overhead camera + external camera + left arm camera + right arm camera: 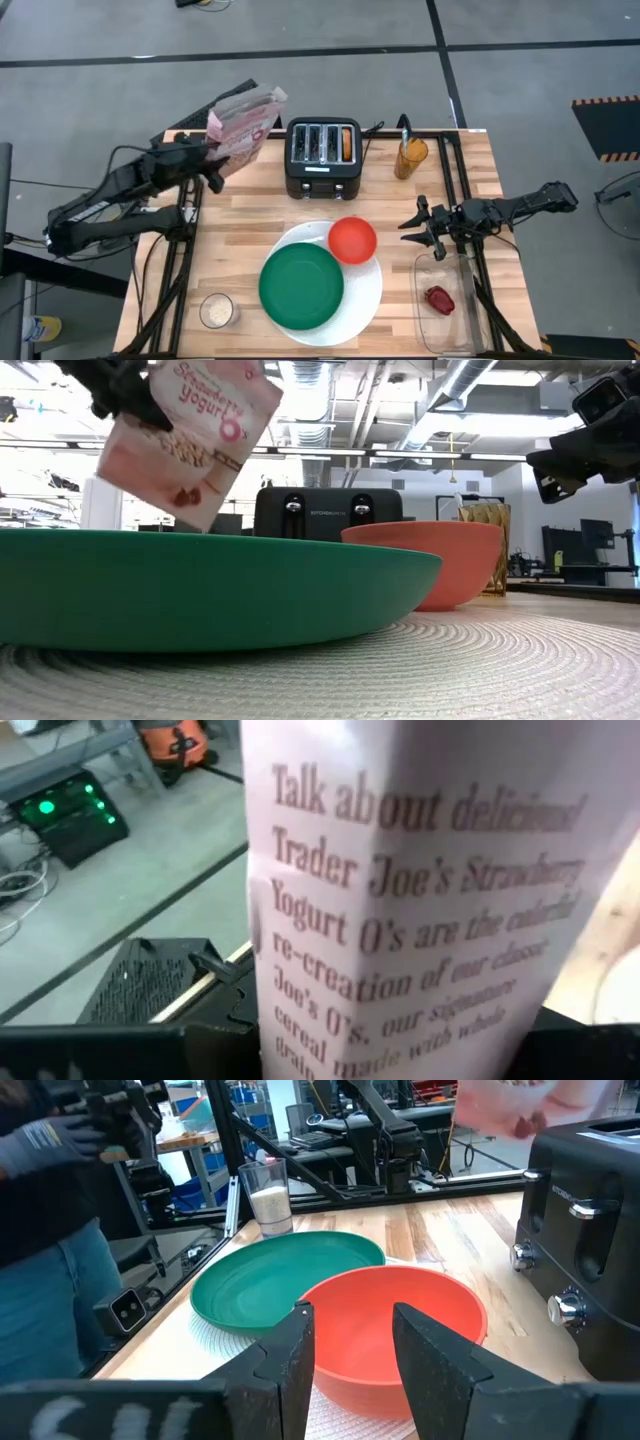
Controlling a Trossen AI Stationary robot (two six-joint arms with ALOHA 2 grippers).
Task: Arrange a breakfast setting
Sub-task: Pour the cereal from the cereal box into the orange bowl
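Note:
My left gripper [213, 152] is shut on a pink cereal box [245, 122], held in the air over the table's far left corner; the box fills the left wrist view [420, 900]. My right gripper [350, 1360] is open and empty, above the table right of the red bowl [352, 240]. The bowl and the green plate [301, 285] sit on the white plate [370, 295]. A bagel [347, 143] stands in a slot of the black toaster [322, 155]. A small red food item [440, 300] lies in the clear tub [428, 335]. My left gripper pinches the cereal box between its two fingers at the box's end nearest the arm [222, 148], coming level from the table's left. The box is lifted clear of the table and tilted [190, 435], reaching away from the fingers toward the far edge.
An amber cup [410, 157] with a dark-handled utensil [404, 126] stands right of the toaster. A glass of white grains [217, 311] stands near the front left. A person in jeans [50, 1280] stands at the table's near side. Bare wood lies left of the plates.

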